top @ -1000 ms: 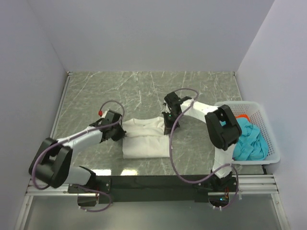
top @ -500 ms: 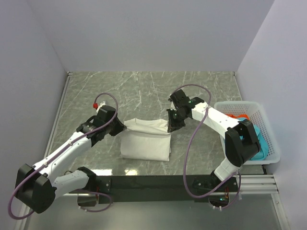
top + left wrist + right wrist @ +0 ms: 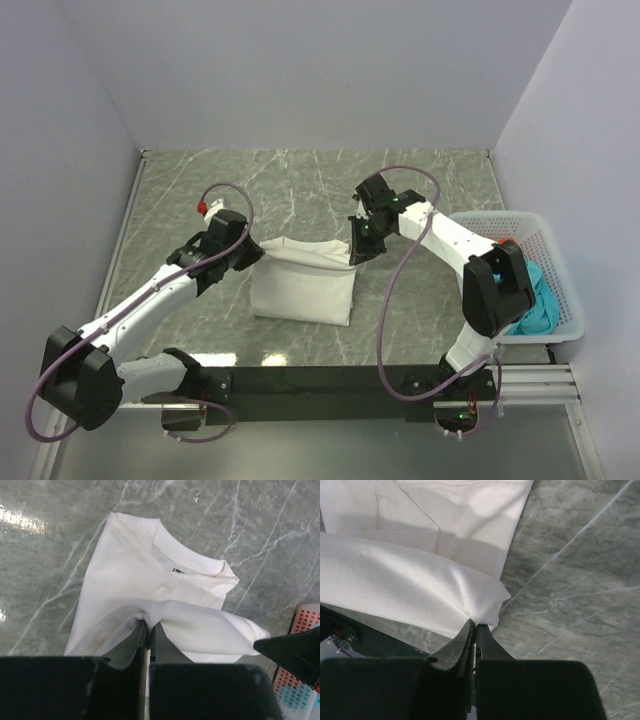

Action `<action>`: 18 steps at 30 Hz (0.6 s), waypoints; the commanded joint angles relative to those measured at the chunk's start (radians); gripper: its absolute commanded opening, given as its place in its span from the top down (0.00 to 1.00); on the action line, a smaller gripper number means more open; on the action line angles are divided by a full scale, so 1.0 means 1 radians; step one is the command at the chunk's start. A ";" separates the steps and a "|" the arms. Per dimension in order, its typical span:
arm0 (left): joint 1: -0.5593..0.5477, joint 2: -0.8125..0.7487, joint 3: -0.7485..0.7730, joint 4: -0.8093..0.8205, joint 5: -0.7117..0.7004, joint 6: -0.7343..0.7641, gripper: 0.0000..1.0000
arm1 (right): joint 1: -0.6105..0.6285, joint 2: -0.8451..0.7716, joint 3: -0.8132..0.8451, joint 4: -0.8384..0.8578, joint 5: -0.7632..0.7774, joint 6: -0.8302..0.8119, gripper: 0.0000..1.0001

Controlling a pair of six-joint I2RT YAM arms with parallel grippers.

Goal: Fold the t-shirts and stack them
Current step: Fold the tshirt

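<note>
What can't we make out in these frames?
- white t-shirt: its downward face and any print there, in every view; the folded cloth covers it.
- teal t-shirt: in the top view the right arm covers part of it; the left wrist view crops the basket at its edge.
- red-orange t-shirt: top view, only a sliver past the arm.
- White shirt's near edge: both wrist views, behind the jaws.

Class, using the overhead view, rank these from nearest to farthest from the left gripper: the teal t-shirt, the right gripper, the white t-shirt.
1. White t-shirt: pinched in the left gripper.
2. Right gripper: holding the shirt's other end.
3. Teal t-shirt: in the basket, far right.
</note>
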 commanded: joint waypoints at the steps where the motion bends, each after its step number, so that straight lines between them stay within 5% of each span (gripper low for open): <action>1: 0.008 0.016 0.027 0.107 -0.063 0.040 0.99 | -0.029 0.025 0.045 0.002 -0.002 -0.017 1.00; 18: 0.051 0.261 -0.058 0.509 -0.067 0.130 0.99 | -0.089 0.247 0.147 0.127 -0.018 -0.005 1.00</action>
